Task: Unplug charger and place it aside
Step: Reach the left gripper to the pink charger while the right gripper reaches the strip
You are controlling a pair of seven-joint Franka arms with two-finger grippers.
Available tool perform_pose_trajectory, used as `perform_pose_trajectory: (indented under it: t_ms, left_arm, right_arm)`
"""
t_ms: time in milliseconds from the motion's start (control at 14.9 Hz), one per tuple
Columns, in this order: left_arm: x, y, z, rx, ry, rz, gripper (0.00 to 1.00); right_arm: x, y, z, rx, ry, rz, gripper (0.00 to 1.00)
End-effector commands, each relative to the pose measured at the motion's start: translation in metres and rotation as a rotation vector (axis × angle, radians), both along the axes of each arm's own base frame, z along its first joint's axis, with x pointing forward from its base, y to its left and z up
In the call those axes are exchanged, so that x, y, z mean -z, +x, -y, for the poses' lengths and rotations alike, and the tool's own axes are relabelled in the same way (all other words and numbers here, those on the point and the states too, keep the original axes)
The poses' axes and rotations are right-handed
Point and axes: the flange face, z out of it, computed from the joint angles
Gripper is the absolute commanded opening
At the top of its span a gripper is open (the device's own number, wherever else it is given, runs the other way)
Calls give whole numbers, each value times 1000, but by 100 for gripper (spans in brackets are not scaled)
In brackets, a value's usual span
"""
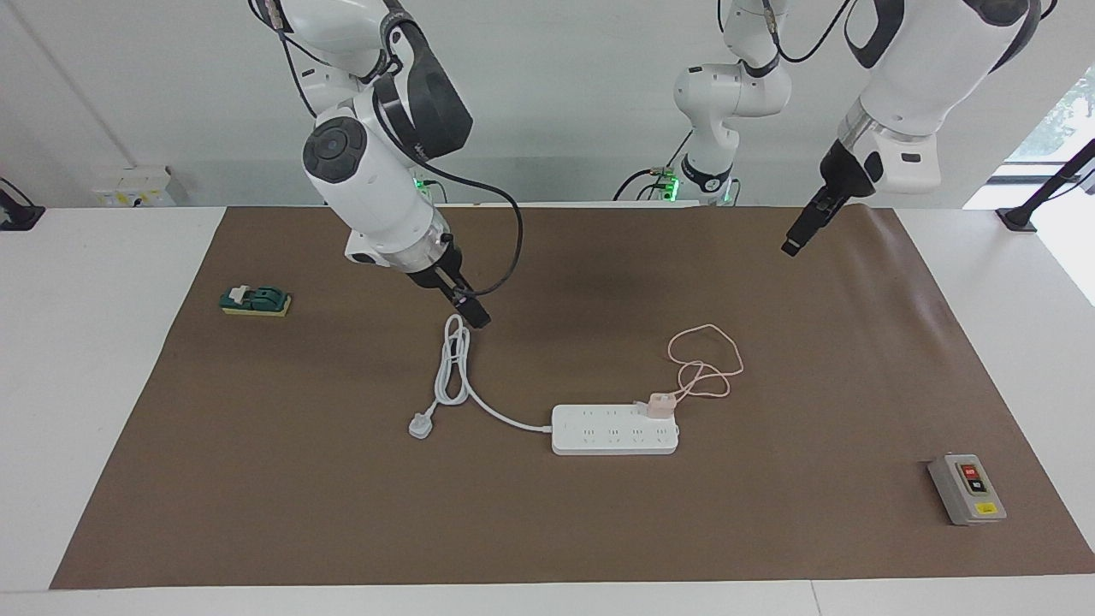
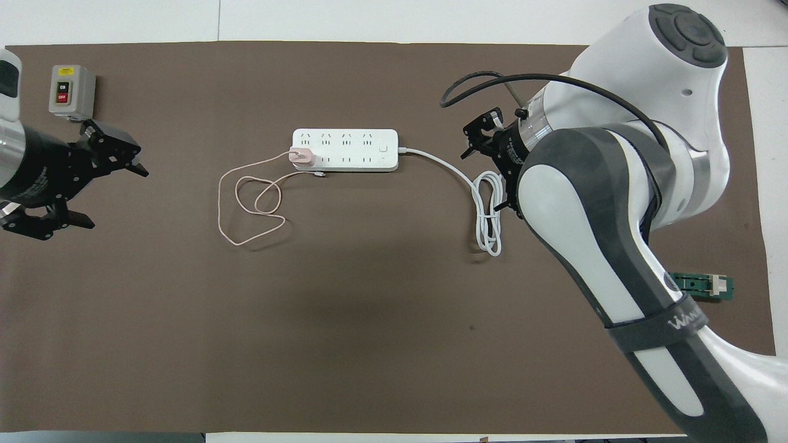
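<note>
Nothing is unplugged yet: I am at the approach step. The charger (image 1: pixel 660 405) sits upright in the power strip (image 1: pixel 616 432), in a socket at the end toward my left arm. Taking twelve o'clock as straight away from me, that is the strip's nine o'clock end. Its pink cable (image 2: pixel 237 244) lies in loose loops on the worktop (image 1: pixel 547 530) at about seven o'clock from the plug.

My left gripper (image 2: pixel 114 197) hangs in the air at nine o'clock from the charger, well apart from it, with its fingers spread and holding nothing. My right gripper (image 1: pixel 477 316) waits over the coiled white cord (image 1: pixel 453 359) at the strip's three o'clock end; it is open.

Next, I judge, the left gripper must travel to the pink cube, straddle it, pinch it and pull straight up. The strip may lift with it.
</note>
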Motion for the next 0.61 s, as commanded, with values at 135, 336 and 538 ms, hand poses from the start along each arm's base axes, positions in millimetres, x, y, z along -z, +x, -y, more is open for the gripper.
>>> perform_pose_trajectory:
  t_ms: [135,336,538]
  left_arm:
    - [65,87,70,-280,57,-27,100]
    - [124,118,111,-540,99,38,100]
    - [151,126,128,-706,140,87,100]
  right_arm:
    - [34,22,-20,186,53,-62,100]
    - [69,36,-36,273,60,-46,100]
    - [97,47,-42,369,110,-64,100]
